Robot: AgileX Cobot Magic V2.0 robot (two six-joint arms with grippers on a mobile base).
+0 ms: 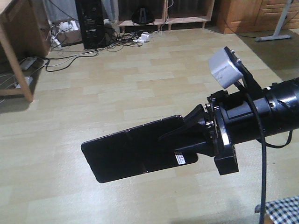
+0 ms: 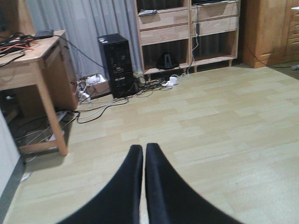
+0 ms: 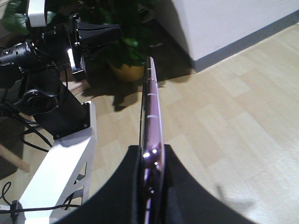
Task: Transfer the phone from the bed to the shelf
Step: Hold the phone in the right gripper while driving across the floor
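Black glossy smartphone (image 1: 133, 154), clamped by one end in the black right gripper (image 1: 180, 134) above pale plank floor (image 1: 140, 84), could lever loose under its overhang and fall; left gripper (image 2: 144, 156) closed, empty.

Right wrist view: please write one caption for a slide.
Right gripper holds the phone edge-on above the floor.

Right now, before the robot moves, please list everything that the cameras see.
phone: one, black, held above the floor
bed: one corner, black-and-white check, front view's lower right
shelf: one, light wood, across the room
desk: one, brown wood, left of tower
computer tower: one, black, beside the shelf
cables: several, mostly dark, floor near tower
plant: one, green, yellow pot, by white wall
left hand: one, black, shut, empty
right hand: one, black, shut on phone
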